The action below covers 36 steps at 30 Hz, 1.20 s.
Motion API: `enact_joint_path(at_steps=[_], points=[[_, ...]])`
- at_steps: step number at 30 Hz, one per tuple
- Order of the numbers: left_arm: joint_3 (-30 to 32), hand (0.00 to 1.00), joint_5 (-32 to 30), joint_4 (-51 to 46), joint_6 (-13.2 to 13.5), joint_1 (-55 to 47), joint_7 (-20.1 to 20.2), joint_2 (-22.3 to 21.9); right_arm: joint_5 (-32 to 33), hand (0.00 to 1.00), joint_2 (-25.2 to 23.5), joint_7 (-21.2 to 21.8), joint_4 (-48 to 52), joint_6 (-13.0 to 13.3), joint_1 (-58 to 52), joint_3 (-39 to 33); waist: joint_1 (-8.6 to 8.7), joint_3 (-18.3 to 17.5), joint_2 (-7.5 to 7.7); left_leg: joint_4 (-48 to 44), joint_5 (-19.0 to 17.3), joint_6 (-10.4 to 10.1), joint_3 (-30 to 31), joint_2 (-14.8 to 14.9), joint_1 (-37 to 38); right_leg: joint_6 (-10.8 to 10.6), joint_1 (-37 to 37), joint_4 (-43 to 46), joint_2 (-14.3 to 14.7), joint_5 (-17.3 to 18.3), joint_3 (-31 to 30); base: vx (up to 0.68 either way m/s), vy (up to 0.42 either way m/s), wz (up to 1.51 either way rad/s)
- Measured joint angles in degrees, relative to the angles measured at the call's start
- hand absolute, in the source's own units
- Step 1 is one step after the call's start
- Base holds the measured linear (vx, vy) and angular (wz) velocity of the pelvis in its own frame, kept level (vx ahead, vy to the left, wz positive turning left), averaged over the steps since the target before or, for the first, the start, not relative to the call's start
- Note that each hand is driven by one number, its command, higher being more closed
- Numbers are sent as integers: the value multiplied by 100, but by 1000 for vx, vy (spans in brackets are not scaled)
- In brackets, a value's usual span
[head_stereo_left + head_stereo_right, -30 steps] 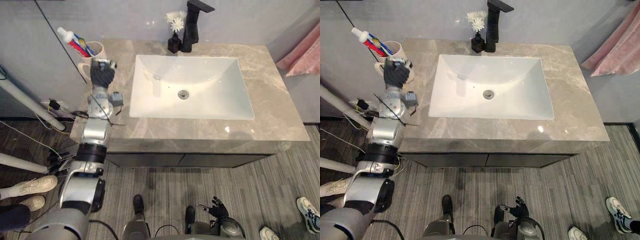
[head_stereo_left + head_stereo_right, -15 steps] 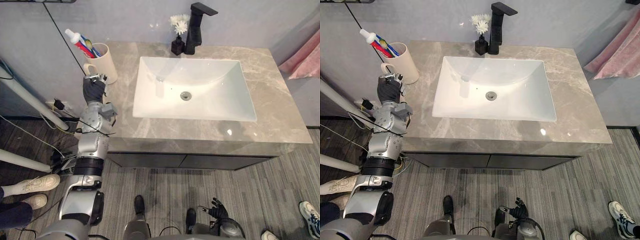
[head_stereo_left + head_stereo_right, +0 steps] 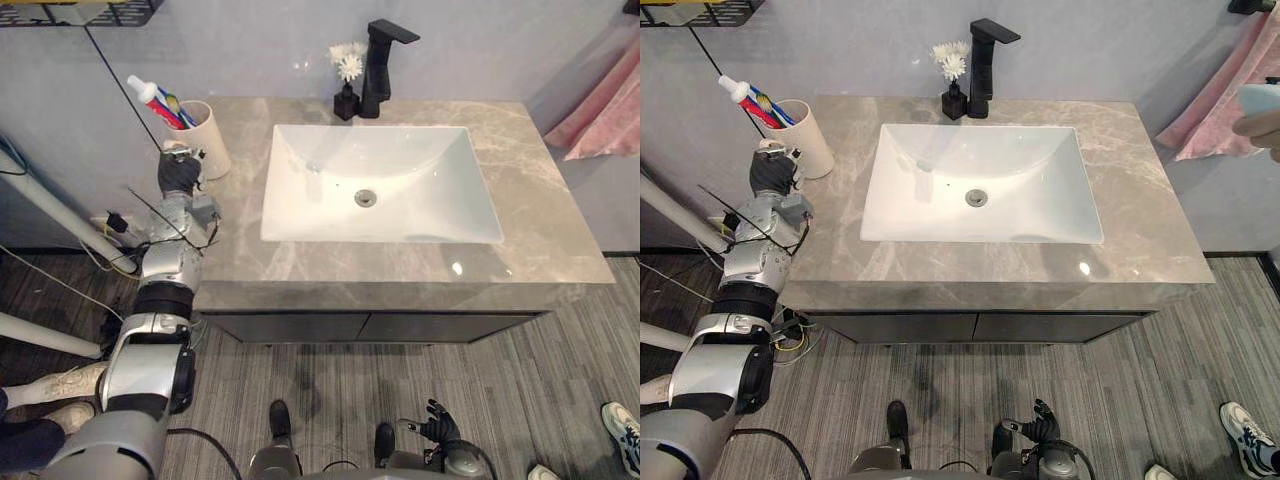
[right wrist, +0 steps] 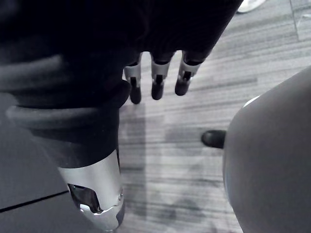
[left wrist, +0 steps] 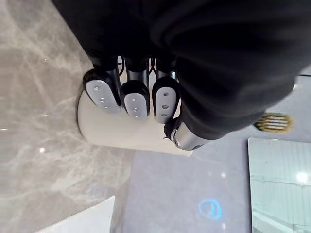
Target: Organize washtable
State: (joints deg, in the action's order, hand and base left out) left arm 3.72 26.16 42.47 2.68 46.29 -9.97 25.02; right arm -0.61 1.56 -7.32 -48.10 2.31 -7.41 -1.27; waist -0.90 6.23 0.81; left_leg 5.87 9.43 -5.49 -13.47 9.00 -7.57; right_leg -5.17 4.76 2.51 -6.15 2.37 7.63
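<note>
right hand: the right hand (image 3: pixel 437 427) hangs low at 6 o'clock from the washtable, over the grey striped floor (image 3: pixel 520 390); its fingers (image 4: pixel 156 77) are straight and slack, a little apart, holding nothing.
shoe: a person's pale shoe (image 3: pixel 40 385) is on the floor at about 8 o'clock.
washtable: the grey marble washtable (image 3: pixel 560 230) has a white sink (image 3: pixel 420 150) set into its middle, with the drain (image 3: pixel 366 198) at the centre of the basin.
left hand: the left hand (image 3: pixel 178 172) is at 9 o'clock from the drain, at the top's left edge, right against the near side of the cup; whether it grips the cup or merely lies against it cannot be told.
cup: the cream cup (image 3: pixel 212 140) stands upright on the top at 10 o'clock from the drain, near the back left corner.
cup contents: a toothpaste tube (image 3: pixel 148 92) and toothbrushes (image 3: pixel 176 106) stick out of the cup, leaning toward 10 o'clock.
vase: a small black vase (image 3: pixel 346 102) with white flowers (image 3: pixel 347 60) stands behind the sink at 12 o'clock.
faucet: the black faucet (image 3: pixel 378 65) stands just beside the vase on its 3 o'clock side.
towel: a pink towel (image 3: pixel 600 110) hangs at 2 o'clock, beyond the top's right end.
</note>
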Motion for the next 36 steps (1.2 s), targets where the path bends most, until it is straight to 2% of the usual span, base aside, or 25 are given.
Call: enact_joint_path(at_steps=[18, 36], points=[[-148, 100, -222, 986, -117, 479, 8, -183, -1, 0, -6, -13, -250, -17, 138, -117, 12, 0, 2, 1, -2, -3, -6, -4, 17, 0, -58, -69, 1, -11, 14, 0, 0, 0], [-149, 100, -440, 1318, -220, 926, 2, -229, 0, 0, 3, -19, -453, -18, 262, -119, 20, 45, 79, 1, -5, -6, -46, 3, -3, -1, -11, -63, 4, -13, -21, 0, 0, 0]])
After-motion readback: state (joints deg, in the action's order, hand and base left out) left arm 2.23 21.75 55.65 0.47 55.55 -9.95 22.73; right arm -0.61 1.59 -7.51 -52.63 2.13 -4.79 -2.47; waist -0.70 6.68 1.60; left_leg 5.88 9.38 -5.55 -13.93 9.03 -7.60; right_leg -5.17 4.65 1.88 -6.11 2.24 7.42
